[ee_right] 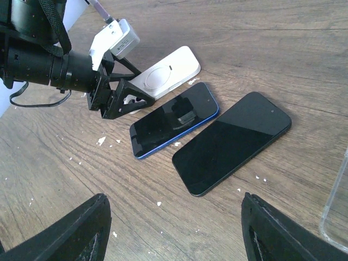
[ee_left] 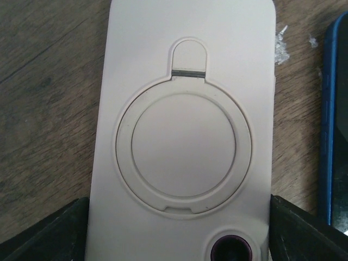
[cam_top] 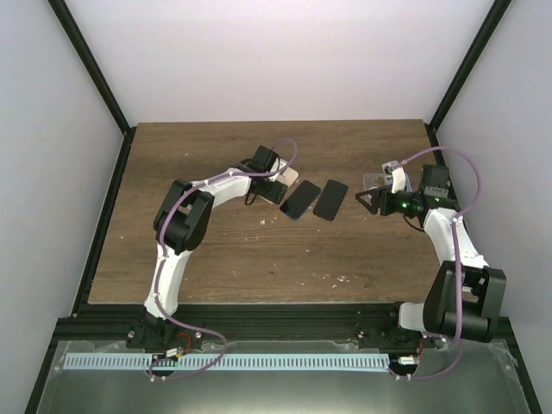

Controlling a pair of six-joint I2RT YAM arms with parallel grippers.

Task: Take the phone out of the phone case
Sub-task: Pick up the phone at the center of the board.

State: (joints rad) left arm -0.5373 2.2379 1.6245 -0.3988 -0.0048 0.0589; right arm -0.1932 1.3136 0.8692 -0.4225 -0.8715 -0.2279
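Left wrist: left tool [ee_left: 179,220] snug around phone case [ee_left: 185,109]

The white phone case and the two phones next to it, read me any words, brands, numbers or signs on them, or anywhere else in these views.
No readable text in any view.
white phone case: plain back with a ring stand, no lettering or logo.
blue-edged phone: dark screen, nothing displayed.
black phone: dark screen, nothing displayed.
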